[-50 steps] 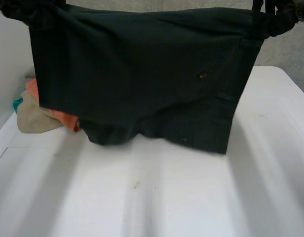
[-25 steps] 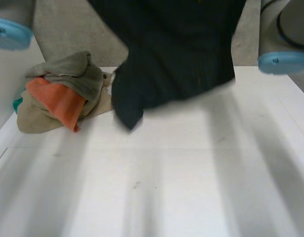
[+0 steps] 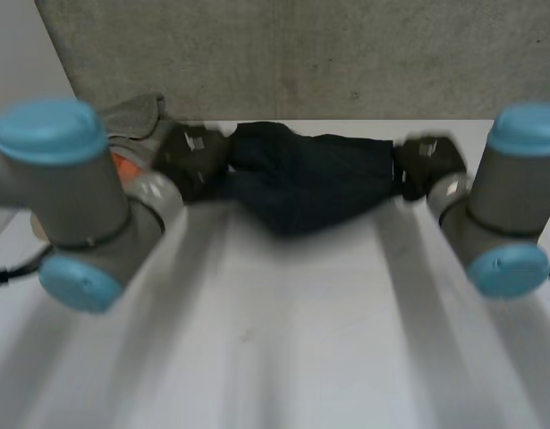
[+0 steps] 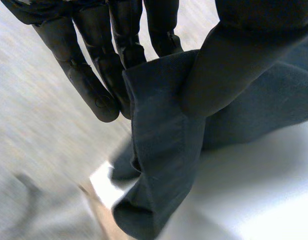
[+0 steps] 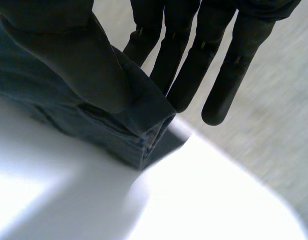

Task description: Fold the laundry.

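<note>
A dark blue-green garment hangs stretched between my two hands over the far part of the white table, sagging in the middle onto the tabletop. My left hand holds its left end; in the left wrist view the thumb pinches the cloth against straight fingers. At the right end, my right hand pinches a thick seamed edge between thumb and fingers.
A pile of other laundry, grey-green and orange, lies at the table's far left behind my left arm. My right arm reaches along the right side. A grey wall stands behind the table.
The garment, held high and spread across the view a second ago, has been swung forward and down to the table's far edge. Both arms now reach out low over the table.
</note>
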Controlling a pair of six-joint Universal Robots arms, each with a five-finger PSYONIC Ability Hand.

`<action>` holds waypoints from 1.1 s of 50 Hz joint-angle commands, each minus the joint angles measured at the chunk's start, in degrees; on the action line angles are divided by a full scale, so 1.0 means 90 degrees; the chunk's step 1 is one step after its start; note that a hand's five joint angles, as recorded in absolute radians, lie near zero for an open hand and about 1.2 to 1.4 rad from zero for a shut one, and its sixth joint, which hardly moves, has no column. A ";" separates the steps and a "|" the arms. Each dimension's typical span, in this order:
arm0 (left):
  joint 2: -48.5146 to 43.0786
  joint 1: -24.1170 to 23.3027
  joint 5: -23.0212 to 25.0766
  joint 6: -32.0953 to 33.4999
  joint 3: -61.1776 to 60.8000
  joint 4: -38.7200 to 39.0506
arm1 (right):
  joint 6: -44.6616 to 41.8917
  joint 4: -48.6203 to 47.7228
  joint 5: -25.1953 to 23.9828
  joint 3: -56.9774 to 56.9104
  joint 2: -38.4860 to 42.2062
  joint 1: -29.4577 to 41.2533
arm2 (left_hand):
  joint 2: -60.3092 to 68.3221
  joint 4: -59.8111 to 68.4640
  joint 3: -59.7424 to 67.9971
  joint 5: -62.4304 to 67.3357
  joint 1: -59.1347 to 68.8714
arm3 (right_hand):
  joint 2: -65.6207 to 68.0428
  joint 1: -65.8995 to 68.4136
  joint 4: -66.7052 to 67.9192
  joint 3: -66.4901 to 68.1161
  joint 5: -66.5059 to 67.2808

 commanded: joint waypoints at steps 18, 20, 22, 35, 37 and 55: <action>0.1617 -0.0838 -0.0165 0.0598 -0.2192 -0.4361 | -0.3613 0.4515 -0.1485 0.2849 -0.2806 -0.1145 | 0.1266 0.1287 0.1333 0.1428 0.1515 | 0.1405 0.1810 0.1263 0.1277 0.1337; 0.1656 -0.1023 0.0079 0.0831 -0.2221 -0.4820 | -0.4567 0.5488 -0.1689 0.3015 -0.2943 -0.1359 | 0.1266 0.1287 0.1333 0.1428 0.1515 | 0.1405 0.1810 0.1263 0.1277 0.1337; 0.1646 -0.1092 0.0129 0.0949 -0.2202 -0.4958 | -0.4796 0.5600 -0.1758 0.3035 -0.2962 -0.1399 | 0.1266 0.1287 0.1333 0.1428 0.1515 | 0.1405 0.1810 0.1263 0.1277 0.1337; -0.0813 -0.0370 -0.0779 0.1624 0.2140 -0.2176 | -0.1859 0.2380 -0.1164 0.0908 -0.1353 -0.0970 | 0.1266 0.1287 0.1333 0.1428 0.1515 | 0.1405 0.1810 0.1263 0.1277 0.1337; -0.1262 -0.0312 -0.0750 0.1663 0.2785 -0.2000 | -0.1683 0.1941 -0.0940 0.0625 -0.1099 -0.0892 | 0.1266 0.1287 0.1333 0.1428 0.1515 | 0.1405 0.1810 0.1263 0.1277 0.1337; -0.4185 -0.0624 -0.0643 0.1399 0.6969 -0.1892 | -0.2005 -0.0455 0.0712 -0.1477 0.1667 -0.0130 | -0.6512 -0.6491 -0.6445 -0.6349 -0.6263 | -0.6373 -0.5968 -0.6514 -0.6501 -0.6441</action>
